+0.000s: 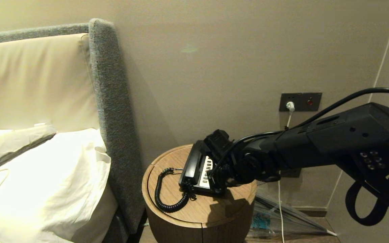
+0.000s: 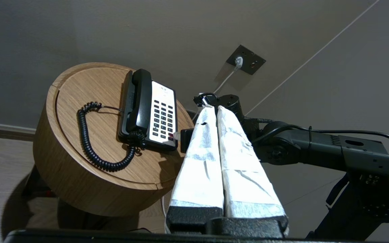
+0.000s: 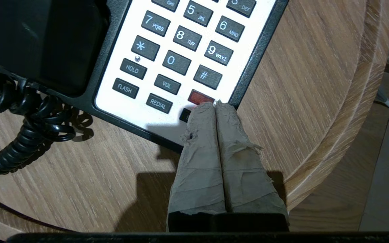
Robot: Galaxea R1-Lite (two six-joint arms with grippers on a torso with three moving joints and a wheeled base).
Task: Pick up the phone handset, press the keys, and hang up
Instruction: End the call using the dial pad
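The long black plastic phone handset (image 2: 139,98) is seen resting in its cradle on the flat black-and-cream phone base (image 2: 175,145), which sits on a round wooden bedside table (image 2: 79,175) beside a bed. A black coiled cord (image 2: 89,141) is trailed from the handset's near end across the tabletop. The right gripper (image 3: 214,104), its tape-wrapped fingers pressed together, is held with its tips at the near corner of the cream faceplate, against the red key among the dark grey rectangular keys (image 3: 181,37). The left gripper (image 2: 213,109) is held off the table with its fingers also together. The handset is judged light, rigid and smooth, so it is best clamped across its narrow middle; some drag from the springy cord is to be expected.
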